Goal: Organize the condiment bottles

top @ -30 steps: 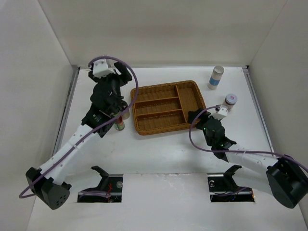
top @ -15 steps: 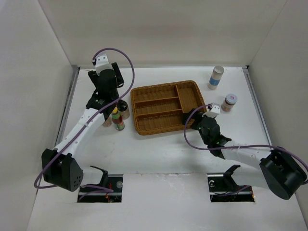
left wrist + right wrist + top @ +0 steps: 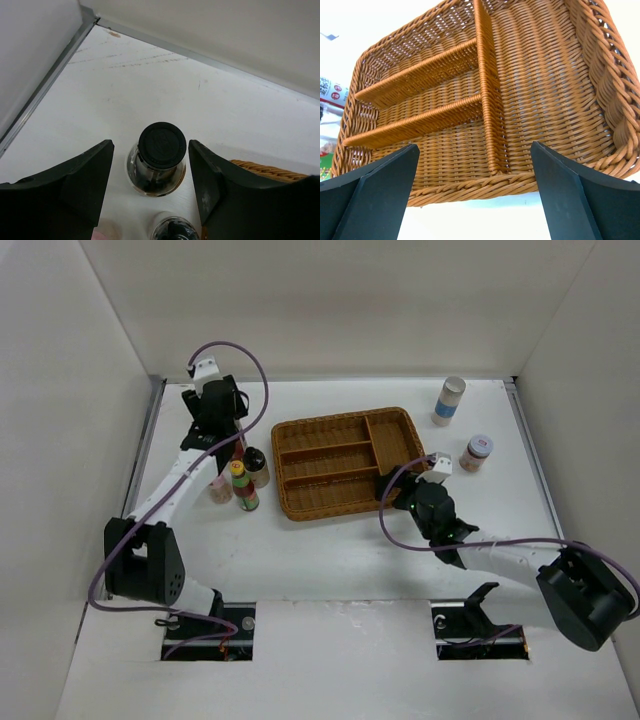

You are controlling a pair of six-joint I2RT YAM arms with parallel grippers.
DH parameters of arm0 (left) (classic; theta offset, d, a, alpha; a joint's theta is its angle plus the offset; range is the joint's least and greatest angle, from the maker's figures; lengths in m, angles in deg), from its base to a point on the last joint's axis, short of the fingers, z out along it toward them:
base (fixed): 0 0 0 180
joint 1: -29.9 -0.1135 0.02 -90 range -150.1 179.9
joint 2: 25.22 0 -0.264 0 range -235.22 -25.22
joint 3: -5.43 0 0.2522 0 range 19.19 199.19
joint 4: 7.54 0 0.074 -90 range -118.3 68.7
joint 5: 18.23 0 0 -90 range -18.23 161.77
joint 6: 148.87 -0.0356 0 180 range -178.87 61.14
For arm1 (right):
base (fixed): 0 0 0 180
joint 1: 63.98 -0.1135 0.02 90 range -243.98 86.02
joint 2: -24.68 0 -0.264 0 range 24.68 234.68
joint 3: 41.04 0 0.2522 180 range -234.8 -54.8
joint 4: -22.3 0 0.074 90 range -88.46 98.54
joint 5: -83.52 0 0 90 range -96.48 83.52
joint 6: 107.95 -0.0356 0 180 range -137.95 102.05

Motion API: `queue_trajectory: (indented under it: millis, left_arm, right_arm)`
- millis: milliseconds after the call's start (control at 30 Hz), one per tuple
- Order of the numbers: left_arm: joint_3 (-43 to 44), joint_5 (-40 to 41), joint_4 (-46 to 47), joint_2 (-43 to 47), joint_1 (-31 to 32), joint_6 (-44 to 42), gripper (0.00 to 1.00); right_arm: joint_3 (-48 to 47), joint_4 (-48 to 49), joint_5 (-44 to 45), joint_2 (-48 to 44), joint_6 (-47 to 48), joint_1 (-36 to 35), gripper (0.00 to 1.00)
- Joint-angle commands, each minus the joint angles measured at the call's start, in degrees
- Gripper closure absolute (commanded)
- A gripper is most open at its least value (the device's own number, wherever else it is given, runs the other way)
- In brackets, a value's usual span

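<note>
Left end effector (image 3: 150, 149) spread around the upright black-capped clear bottle (image 3: 161, 145) on the table (image 3: 150, 75) beside the wicker tray (image 3: 262, 171) (rigid, probably slick, tippy): pinch its body under the cap. Right end effector (image 3: 474, 147) spread, empty.

Bright, even light, soft shadows; right wrist view's whites overexposed.

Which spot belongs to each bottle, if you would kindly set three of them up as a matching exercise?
Things:
1. black-capped clear bottle
2. white bottle with blue label
3. pink-lidded jar

Places:
A. right of the wicker tray, level with its middle
B. between the open fingers of the left gripper
C. towards the far right corner

Pairs: 1-B, 2-C, 3-A
</note>
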Motion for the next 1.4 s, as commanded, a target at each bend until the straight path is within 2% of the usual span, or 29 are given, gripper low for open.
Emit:
queue_trajectory:
  millis: [0, 133, 233, 433, 600, 700, 1067, 1367]
  left_arm:
    - [3.1, -1.89, 2.2, -0.62, -0.25, 0.1, 0.41]
    - [5.38, -1.54, 2.12, -3.96, -0.43, -0.16, 0.43]
    - [6.36, -0.58, 2.64, -5.28, -0.61, -1.13, 0.48]
    - [7.24, 1.36, 2.21, -6.16, -0.17, -2.53, 0.63]
    - [5.74, 6.01, 4.05, -4.32, 0.62, -4.29, 0.81]
    - [6.7, 7.16, 5.19, -2.74, 0.89, -6.31, 0.86]
    - [17.78, 5.49, 6.07, -2.03, 2.11, -8.25, 0.87]
    - [20.94, 0.84, 6.6, -2.64, 9.31, -7.55, 0.87]
  right_arm:
    - [-2.8, 3.57, -1.46, 0.66, 0.84, -0.67, 0.0]
    - [-2.63, 3.57, -1.55, 0.31, 0.93, -1.11, 0.0]
    - [-2.72, 3.57, -1.99, 0.49, 0.75, -1.11, 0.0]
    - [-2.89, 3.57, -2.17, 1.36, 0.84, -1.2, 0.0]
    - [-3.16, 3.65, -2.17, 1.54, 1.19, -1.2, 0.0]
    - [-3.68, 3.48, -2.61, 2.86, 1.02, -1.2, 0.0]
    - [-3.51, 3.74, -2.43, 2.33, 1.46, -1.55, 0.0]
    - [-3.42, 4.0, -2.7, 3.03, 1.11, -1.55, 0.0]
